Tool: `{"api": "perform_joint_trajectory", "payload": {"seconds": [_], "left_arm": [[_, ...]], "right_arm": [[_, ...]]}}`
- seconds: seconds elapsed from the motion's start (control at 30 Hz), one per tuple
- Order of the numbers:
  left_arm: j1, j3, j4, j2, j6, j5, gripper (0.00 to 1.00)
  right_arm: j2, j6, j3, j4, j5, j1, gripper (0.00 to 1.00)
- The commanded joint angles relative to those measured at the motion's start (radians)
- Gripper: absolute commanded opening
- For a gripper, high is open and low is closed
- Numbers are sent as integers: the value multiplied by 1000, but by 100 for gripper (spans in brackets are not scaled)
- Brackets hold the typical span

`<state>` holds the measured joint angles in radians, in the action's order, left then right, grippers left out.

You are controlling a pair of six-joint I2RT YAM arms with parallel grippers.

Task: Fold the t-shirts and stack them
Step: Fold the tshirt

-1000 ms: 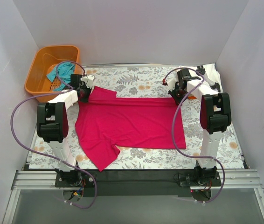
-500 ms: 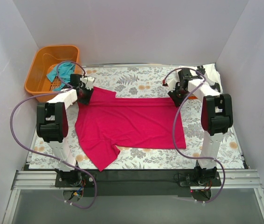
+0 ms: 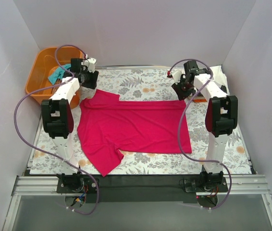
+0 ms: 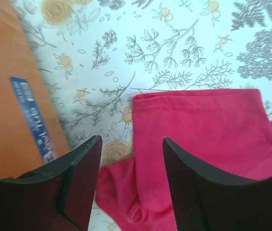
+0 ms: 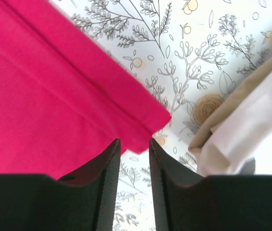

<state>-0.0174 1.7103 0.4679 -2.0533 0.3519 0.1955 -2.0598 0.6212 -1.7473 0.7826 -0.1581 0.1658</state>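
The magenta-red t-shirt point(image 3: 131, 127) lies spread flat across the middle of the table, one sleeve toward the near edge. My left gripper point(image 3: 89, 79) hovers just past its far-left sleeve. In the left wrist view the left gripper point(image 4: 131, 144) is open over the sleeve point(image 4: 203, 125), holding nothing. My right gripper point(image 3: 181, 89) hangs above the shirt's far-right corner. Seen from the right wrist, the right gripper point(image 5: 135, 144) is slightly open with nothing between its fingers, and the corner point(image 5: 145, 115) lies free below. The teal t-shirt point(image 3: 58, 74) sits in the basket. White cloth point(image 3: 218, 76) lies far right.
An orange basket point(image 3: 40, 62) stands at the far left corner, close beside the left gripper; its wall point(image 4: 6, 96) fills the left of the left wrist view. White cloth with a tan edge point(image 5: 251, 130) lies just right of the right gripper. White walls close in three sides.
Both grippers have opened, let go of the magenta shirt's far corners and lifted away toward the back. The shirt stays flat on the table.
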Motion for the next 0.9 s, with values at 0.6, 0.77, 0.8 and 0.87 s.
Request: {"api": "perform_joint_trajectory", "payload": {"seconds": [0.6, 0.77, 0.8, 0.87], "left_arm": [[-32, 195, 64, -262, 87, 59, 41], [-35, 239, 78, -286, 88, 73, 46], [-36, 256, 104, -298, 99, 67, 51], [-36, 281, 126, -323, 105, 70, 55]], "right_arm": [[-82, -20, -66, 41, 15, -2, 49], [-73, -23, -66, 46, 19, -3, 48], [-69, -24, -63, 46, 19, -2, 48], [-56, -25, -57, 46, 17, -2, 49]]}}
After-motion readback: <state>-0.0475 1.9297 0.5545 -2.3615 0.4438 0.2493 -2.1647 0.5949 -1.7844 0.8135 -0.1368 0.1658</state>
